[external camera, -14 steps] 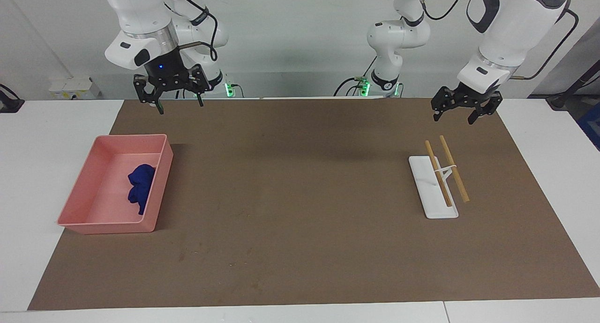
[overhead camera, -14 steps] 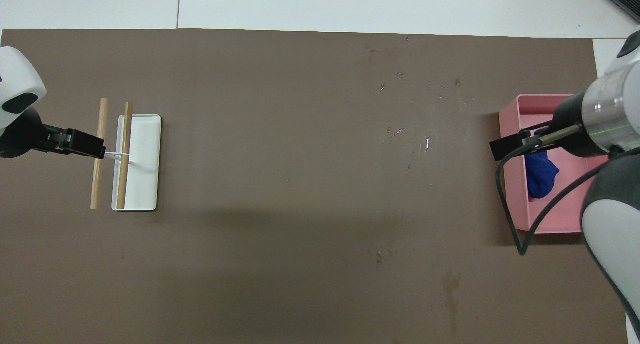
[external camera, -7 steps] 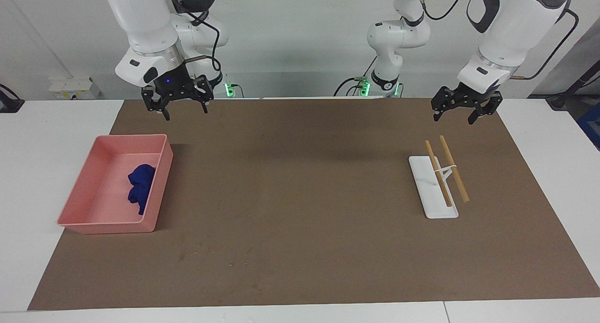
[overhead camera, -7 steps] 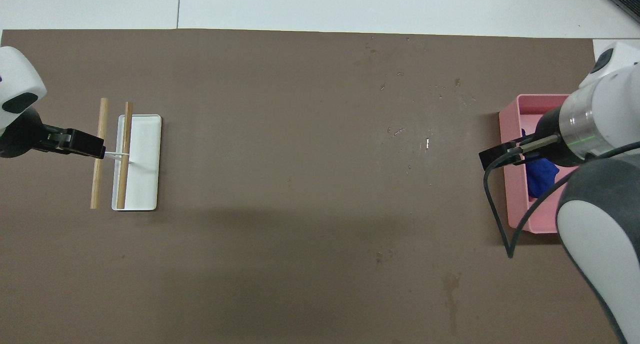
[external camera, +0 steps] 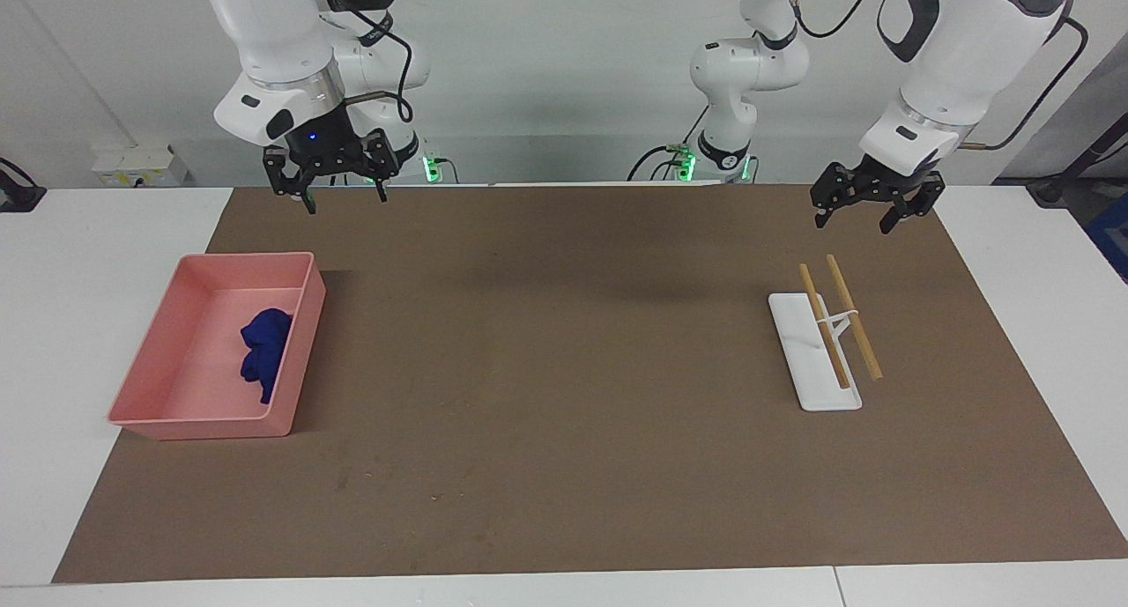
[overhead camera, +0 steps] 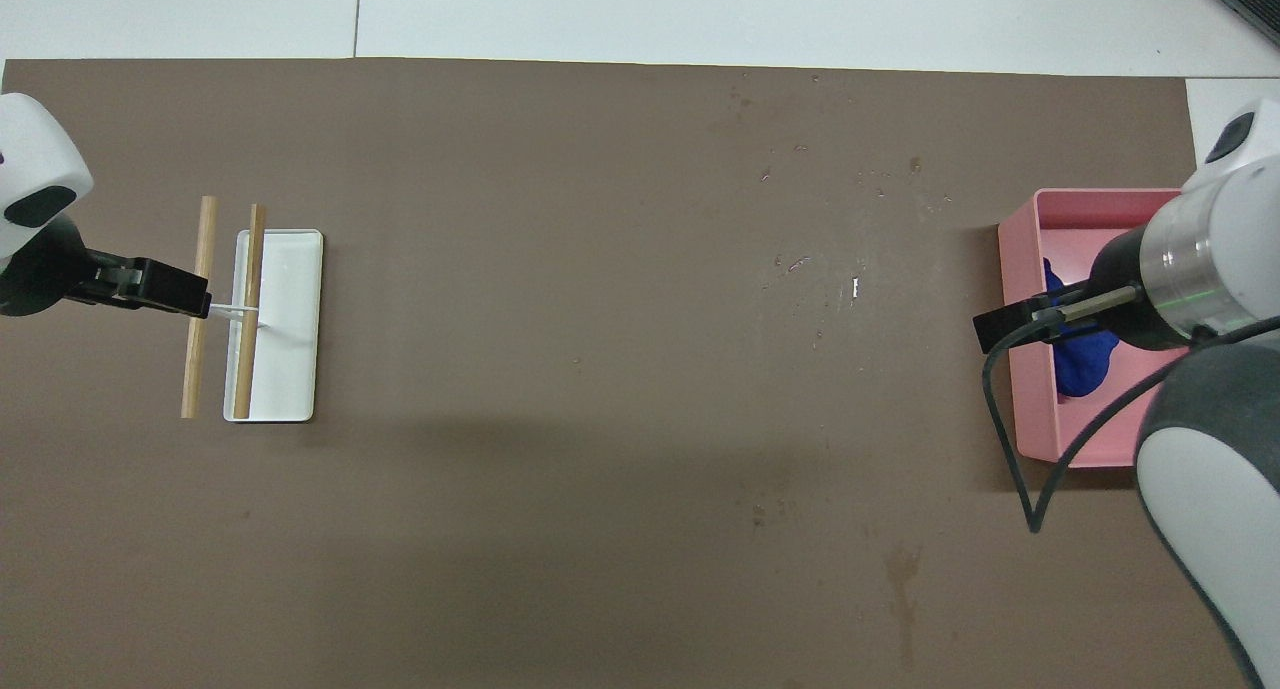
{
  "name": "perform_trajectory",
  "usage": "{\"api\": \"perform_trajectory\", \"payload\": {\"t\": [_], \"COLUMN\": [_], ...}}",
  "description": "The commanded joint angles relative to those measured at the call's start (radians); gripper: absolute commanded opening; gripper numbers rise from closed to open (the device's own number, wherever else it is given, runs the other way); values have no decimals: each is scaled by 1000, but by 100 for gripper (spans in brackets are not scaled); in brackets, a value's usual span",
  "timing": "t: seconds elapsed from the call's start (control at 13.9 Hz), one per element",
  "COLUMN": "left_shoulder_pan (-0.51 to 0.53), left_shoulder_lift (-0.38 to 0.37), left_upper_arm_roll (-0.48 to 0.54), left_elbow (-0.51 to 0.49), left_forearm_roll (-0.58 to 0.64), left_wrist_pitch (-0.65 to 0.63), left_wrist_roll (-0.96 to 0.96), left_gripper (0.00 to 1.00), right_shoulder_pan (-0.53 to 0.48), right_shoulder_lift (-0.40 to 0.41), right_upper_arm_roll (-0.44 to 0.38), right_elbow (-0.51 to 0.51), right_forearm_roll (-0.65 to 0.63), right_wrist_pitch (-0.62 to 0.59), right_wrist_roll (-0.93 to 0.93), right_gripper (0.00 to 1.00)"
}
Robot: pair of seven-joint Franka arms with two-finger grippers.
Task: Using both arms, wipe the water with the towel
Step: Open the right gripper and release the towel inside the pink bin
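Observation:
The royal-blue towel (external camera: 264, 353) lies crumpled in the pink tray (external camera: 204, 427) at the right arm's end of the table. In the overhead view the towel (overhead camera: 1086, 361) is partly covered by the right arm, and the tray (overhead camera: 1022, 399) shows beside it. My right gripper (external camera: 339, 195) hangs open and empty, high over the brown mat beside the tray, clear of the towel. It also shows in the overhead view (overhead camera: 1000, 327). My left gripper (external camera: 853, 218) is open and empty in the air over the mat beside the rack. It also shows in the overhead view (overhead camera: 190, 297).
A white rack base (external camera: 806, 360) with two wooden bars (external camera: 853, 318) stands at the left arm's end, also seen from overhead (overhead camera: 290, 349). Small shiny specks (overhead camera: 855, 287) lie on the brown mat (external camera: 564, 369) between the middle and the tray.
My right gripper has sunk and drawn back a little toward the robots, with its wrist turning slightly. The left arm, the towel and the tray have not moved.

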State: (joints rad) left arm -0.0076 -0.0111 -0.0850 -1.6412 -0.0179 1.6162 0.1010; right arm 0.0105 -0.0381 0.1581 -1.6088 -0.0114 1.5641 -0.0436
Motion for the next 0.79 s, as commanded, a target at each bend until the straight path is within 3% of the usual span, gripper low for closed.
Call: {"api": "perform_trajectory", "payload": {"t": [0.0, 0.43, 0.72], "left_shoulder_pan": [-9, -9, -9], "left_shoulder_lift": [-15, -15, -15], "left_upper_arm_roll": [10, 10, 10], "left_elbow": [-8, -8, -8], "left_forearm_roll": [16, 16, 16], "left_wrist_pitch": [-12, -12, -12], "left_wrist_roll": [5, 5, 5], "left_gripper": [100, 100, 100], "right_shoulder_pan": [-9, -21, -158], "right_shoulder_lift": [-22, -19, -19], "right_upper_arm_roll": [3, -2, -3], "right_elbow": [-28, -20, -22], "right_forearm_roll": [2, 36, 36], "right_wrist_pitch": [19, 25, 24], "right_wrist_roll": [19, 15, -13], "right_gripper": [100, 100, 100]}}
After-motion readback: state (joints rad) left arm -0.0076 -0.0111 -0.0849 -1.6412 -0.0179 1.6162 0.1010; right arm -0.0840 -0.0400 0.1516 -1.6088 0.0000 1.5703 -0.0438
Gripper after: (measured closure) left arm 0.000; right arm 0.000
